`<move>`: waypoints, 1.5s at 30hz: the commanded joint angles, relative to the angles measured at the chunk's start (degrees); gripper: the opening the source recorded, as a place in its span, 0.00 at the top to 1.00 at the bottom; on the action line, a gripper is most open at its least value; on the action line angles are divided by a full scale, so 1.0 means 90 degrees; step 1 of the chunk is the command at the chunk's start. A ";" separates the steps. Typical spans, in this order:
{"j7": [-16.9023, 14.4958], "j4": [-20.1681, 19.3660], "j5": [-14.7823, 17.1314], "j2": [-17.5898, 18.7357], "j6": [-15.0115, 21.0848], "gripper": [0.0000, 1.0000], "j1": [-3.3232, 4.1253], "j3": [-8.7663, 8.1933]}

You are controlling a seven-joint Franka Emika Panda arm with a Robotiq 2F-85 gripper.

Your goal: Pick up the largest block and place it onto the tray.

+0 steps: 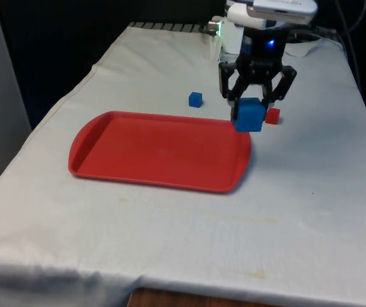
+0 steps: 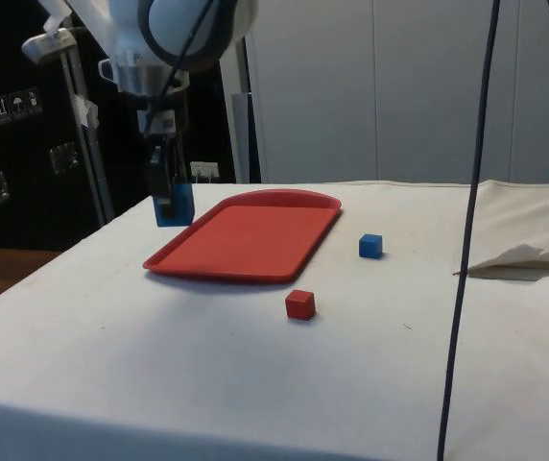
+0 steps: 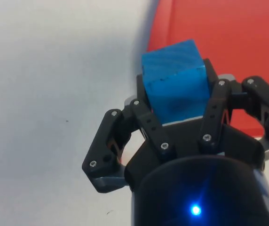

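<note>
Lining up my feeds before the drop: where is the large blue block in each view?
Front view: large blue cube block held in the gripper, at the flat red plastic tray's corner on the front view's right.
Side view: block hangs just off the tray's near-left edge.
Wrist view: block between the fingers.
Shared landmark: the tray.

Front, side, wrist; shared tray (image 1: pixel 157 153)

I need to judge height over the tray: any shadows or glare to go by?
Wrist view: the block in the hand throws a soft shadow on the cloth beside the tray. Side view: a faint shadow lies under the tray's near edge. Front view: even light, no glare.
</note>
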 commanded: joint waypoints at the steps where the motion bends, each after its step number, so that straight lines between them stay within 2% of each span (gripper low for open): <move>1: -0.0083 -0.0083 0.0025 -0.0064 0.0070 1.00 -0.0038 -0.0013; 3: -0.0140 -0.0127 0.0025 -0.0076 0.0076 1.00 -0.0057 -0.0076; 6: -0.0121 -0.0089 0.0006 -0.0038 0.0006 1.00 -0.0045 -0.0121; 19: -0.0286 -0.0395 0.0013 -0.0216 0.0089 1.00 -0.0121 -0.0350; 21: -0.0274 -0.0350 0.0006 -0.0172 0.0025 1.00 -0.0102 -0.0382; 29: -0.0363 -0.0535 0.0013 -0.0280 0.0089 1.00 -0.0134 -0.0541; 30: -0.0325 -0.0471 0.0006 -0.0223 0.0025 1.00 -0.0108 -0.0535; 31: -0.0376 -0.0547 0.0013 -0.0286 0.0089 1.00 -0.0134 -0.0560; 39: -0.0484 -0.0630 0.0032 -0.0293 0.0153 1.00 -0.0159 -0.0726; 45: -0.0668 -0.0745 0.0083 -0.0286 0.0350 1.00 -0.0236 -0.0853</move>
